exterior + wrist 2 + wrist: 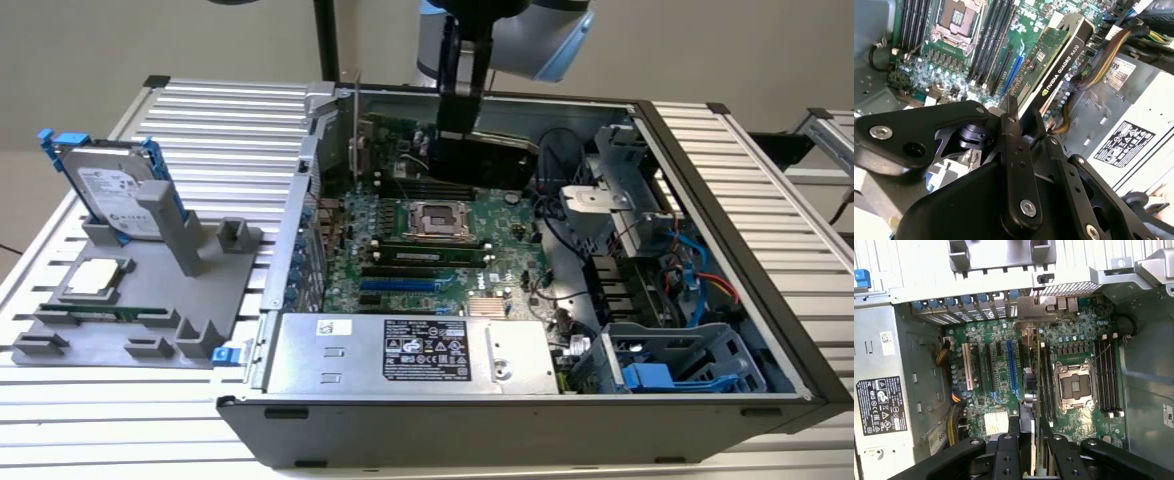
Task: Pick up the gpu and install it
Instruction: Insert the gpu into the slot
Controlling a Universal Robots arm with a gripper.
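The flat, stiff green-and-black gpu card [1054, 65] is being held by its top edge in the closed black claw [1021, 125]; it looks breakable.

The gpu [483, 160] has a matt black plastic cooler and a green circuit board. The computer case [747, 200] is grey metal, the tabletop [240, 130] ribbed pale metal.

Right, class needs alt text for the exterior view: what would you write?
A robot arm's gripper holds a graphics card upright over the motherboard inside an open computer case. At the exterior view's left, a grey stand holds a hard drive.
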